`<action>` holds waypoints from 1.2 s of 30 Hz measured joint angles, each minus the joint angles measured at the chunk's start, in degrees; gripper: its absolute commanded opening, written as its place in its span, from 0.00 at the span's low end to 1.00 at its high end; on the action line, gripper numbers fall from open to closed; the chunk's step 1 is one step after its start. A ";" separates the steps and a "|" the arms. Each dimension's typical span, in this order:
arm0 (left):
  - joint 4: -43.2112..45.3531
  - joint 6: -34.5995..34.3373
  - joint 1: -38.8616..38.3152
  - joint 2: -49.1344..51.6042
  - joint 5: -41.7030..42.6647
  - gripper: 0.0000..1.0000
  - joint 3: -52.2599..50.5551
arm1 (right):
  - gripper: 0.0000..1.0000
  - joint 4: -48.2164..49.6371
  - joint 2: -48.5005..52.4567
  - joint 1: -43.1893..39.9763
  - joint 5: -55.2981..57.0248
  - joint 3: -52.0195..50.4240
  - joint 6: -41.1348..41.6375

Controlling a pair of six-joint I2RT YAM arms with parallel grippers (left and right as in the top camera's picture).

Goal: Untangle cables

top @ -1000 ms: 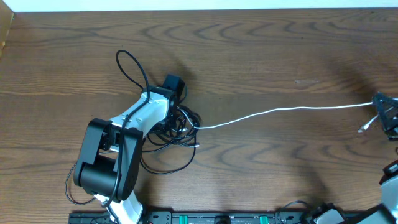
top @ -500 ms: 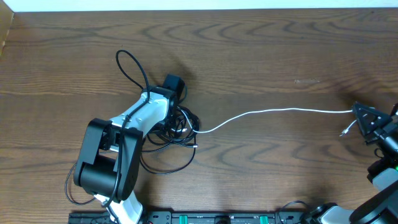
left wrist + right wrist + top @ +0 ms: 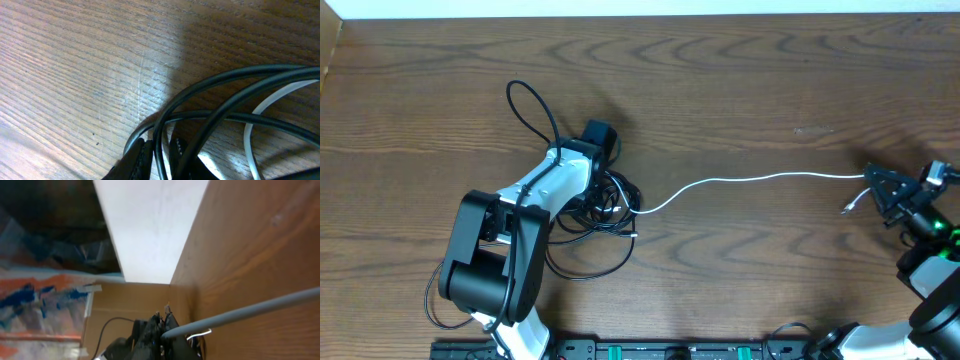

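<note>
The cables are in two parts: a knot of black cables [image 3: 610, 200] left of centre on the table [image 3: 740, 80], and one white cable [image 3: 760, 179] that leaves the knot's right edge and runs lengthwise across the wood, left to right, in a shallow bow. Its far end reaches the right gripper [image 3: 876, 183], which is clenched on it just short of the small plug [image 3: 847, 207]; the plug hangs free to the gripper's lower left. The knot lies well apart to the left of that claw, along the line of the white cable, so any further pull-out would run rightward on that axis. The left arm [image 3: 520, 230] is far nearer, leaning right over the knot. In its wrist view the left gripper [image 3: 157, 160] appears pinched around a black strand. Compared with a second ago, the right gripper has come in from the table's right edge toward the knot, and the white cable, then drawn almost straight, now sags looser. The left arm and knot have not shifted.
</note>
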 measured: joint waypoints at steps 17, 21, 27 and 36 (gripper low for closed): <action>0.07 0.00 0.00 0.00 0.02 0.20 0.00 | 0.99 -23.12 1.44 0.59 8.55 -0.55 -24.06; 0.07 0.00 0.00 0.00 0.00 0.20 0.00 | 0.99 -23.21 1.44 0.83 8.46 -0.55 -24.72; 0.07 0.00 0.00 0.00 0.02 0.20 0.00 | 0.99 -23.23 1.44 4.98 9.70 -0.55 -24.96; 0.07 0.00 0.00 0.00 0.02 0.20 0.00 | 0.98 -25.92 1.44 11.34 19.61 -0.55 -30.08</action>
